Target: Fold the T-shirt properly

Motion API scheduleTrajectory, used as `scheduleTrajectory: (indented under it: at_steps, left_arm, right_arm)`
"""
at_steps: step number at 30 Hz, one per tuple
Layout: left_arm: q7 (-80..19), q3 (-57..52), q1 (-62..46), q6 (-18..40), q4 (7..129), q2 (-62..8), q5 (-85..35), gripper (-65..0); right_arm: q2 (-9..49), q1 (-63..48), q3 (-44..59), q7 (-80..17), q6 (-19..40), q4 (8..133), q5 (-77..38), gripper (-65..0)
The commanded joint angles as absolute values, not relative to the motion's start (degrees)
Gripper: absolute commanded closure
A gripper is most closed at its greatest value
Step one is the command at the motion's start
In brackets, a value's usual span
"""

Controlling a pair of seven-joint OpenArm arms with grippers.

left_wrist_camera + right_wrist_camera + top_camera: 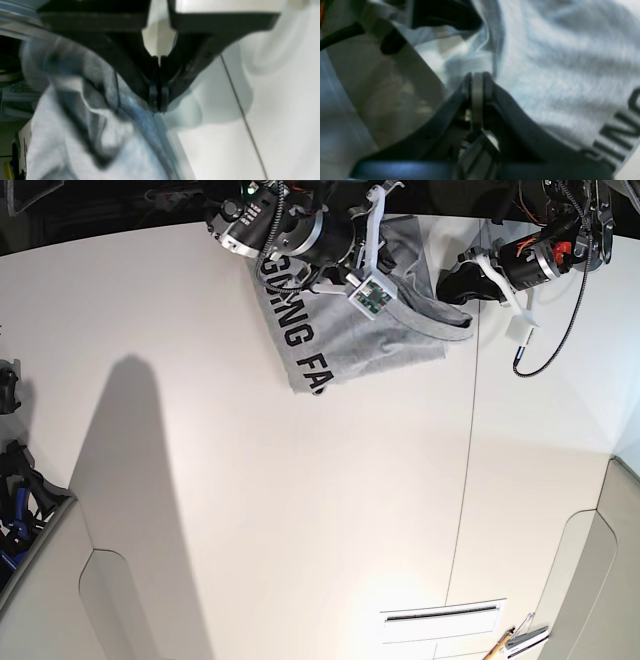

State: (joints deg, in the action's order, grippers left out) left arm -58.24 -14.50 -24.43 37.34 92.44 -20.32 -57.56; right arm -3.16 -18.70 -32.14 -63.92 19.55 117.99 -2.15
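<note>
Evidently limp and light, the T-shirt (350, 340) lay bunched at the frame's upper centre; only the right gripper (477, 75) was pinching its fabric; hems seemed best holds.

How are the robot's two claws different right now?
The left gripper is empty by the T-shirt's plain grey edge, while the right gripper sits by the side with the black letters. In the base view the left gripper is beside the shirt over the bare table, while the right arm lies across the shirt. Both are shut, and both are up at the shirt's end of the table.
</note>
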Motion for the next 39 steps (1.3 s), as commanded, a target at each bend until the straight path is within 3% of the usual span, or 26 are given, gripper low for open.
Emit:
scheduleTrajectory:
  at_steps: [1,10,13,19,24,28,34,39]
  left_arm:
    - [-58.7,-14.8,-24.6,37.1,92.8,-20.9,-57.0,0.0]
    - [-58.3,-20.3,-24.0,38.8,93.6,-21.0,-58.7,0.0]
    - [-61.0,-26.6,-24.0,39.8,95.1,-21.0,-64.8,0.0]
    - [-76.5,-32.7,-25.4,40.0,99.1,-21.1,-85.0,0.0]
    - [-77.2,-28.2,-27.4,40.0,101.3,-21.1,-85.0,0.0]
    - [-77.2,-20.7,-27.3,40.0,101.3,-21.1,-85.0,0.0]
    - [-77.2,-10.7,-26.7,40.0,101.3,-21.1,-84.3,0.0]
    - [-72.8,-7.7,-26.6,40.0,101.3,-21.1,-73.4,0.0]
  right_arm:
    - [-3.6,-18.2,-32.7,-63.2,20.4,119.0,-4.1,0.0]
    - [-3.6,-9.3,-32.7,-63.0,22.2,119.3,-2.6,0.0]
    - [-3.6,-5.1,-31.8,-63.0,22.3,119.3,-0.7,0.0]
    - [-3.6,2.3,-22.8,-61.0,22.3,118.0,0.2,0.0]
    - [-3.5,8.9,-11.7,-61.1,22.7,108.2,-4.6,0.0]
    - [-3.4,14.7,-6.3,-62.1,29.4,95.5,-14.5,0.0]
    - [-1.5,21.5,-5.8,-64.7,33.2,77.4,-23.2,0.0]
    - [0.6,21.7,-5.8,-71.7,33.9,71.6,-33.1,0.0]
